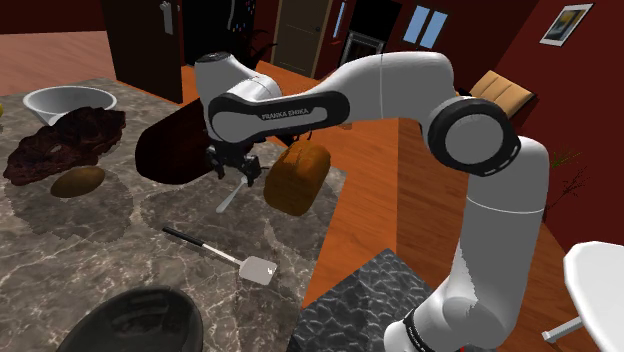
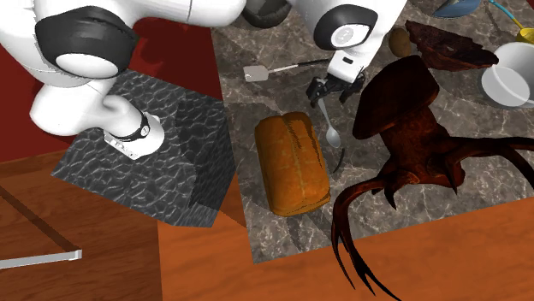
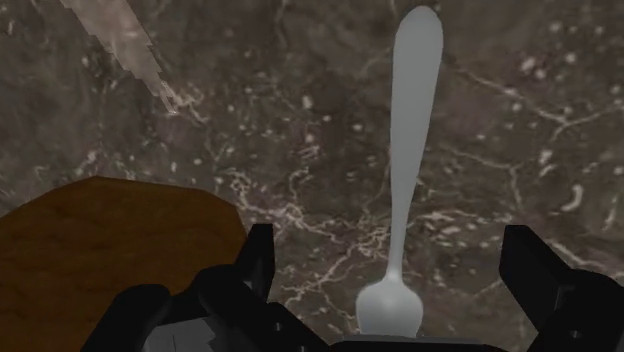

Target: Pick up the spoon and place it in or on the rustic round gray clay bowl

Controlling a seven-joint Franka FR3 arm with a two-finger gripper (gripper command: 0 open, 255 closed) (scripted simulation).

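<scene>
**Jaws wide over the spoon**

Shoulder view: the jaws hang spread just above the marble worktop [image 1: 90, 240]. The pale spoon [image 1: 228, 198] lies right beneath them, with a brown loaf [image 1: 297, 175] just beside. A pale grey bowl [image 1: 68, 100] sits well apart from them.

Second exterior view: the spoon extends out from under the jaws, alongside the loaf.

Wrist view: the spoon lies between the 2 black fingers [image 3: 255, 268], touching neither.

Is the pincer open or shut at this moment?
Open. In the wrist view the pincer shows its black fingers wide apart, and the spoon lies on the marbled counter between them, touched by neither.
</scene>
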